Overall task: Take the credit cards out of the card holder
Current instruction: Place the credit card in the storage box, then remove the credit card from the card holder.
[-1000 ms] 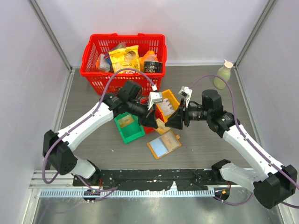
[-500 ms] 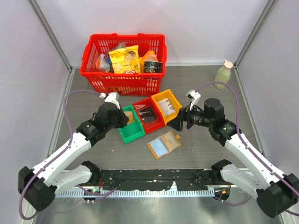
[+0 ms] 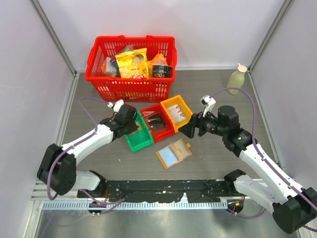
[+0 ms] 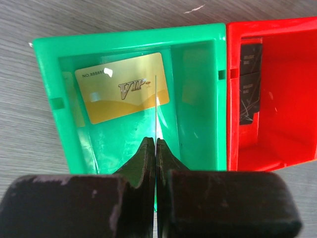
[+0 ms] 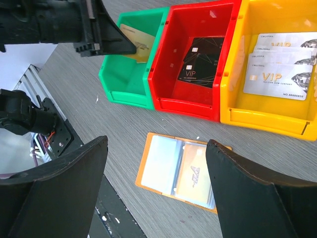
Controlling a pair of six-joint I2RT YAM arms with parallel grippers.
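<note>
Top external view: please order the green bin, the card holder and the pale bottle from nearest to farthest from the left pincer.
Measured from the left pincer, which is shut on a credit card:
1. green bin: right under the pincer.
2. card holder: to the right, nearer the arm bases.
3. pale bottle: far right, in the back corner.

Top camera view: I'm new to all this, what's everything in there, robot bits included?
basket: one, red, back, holding snack packets
bottle: one, pale green, back right
green bin: one, centre, gold card flat inside
red bin: one, beside it, black cards inside
yellow bin: one, rightmost, silver cards inside
card holder: one, orange, before bins, pale card in sleeve
held card: one, edge-on, over green bin
left gripper: black, shut on held card
right gripper: black, open, pointed toward card holder
</note>
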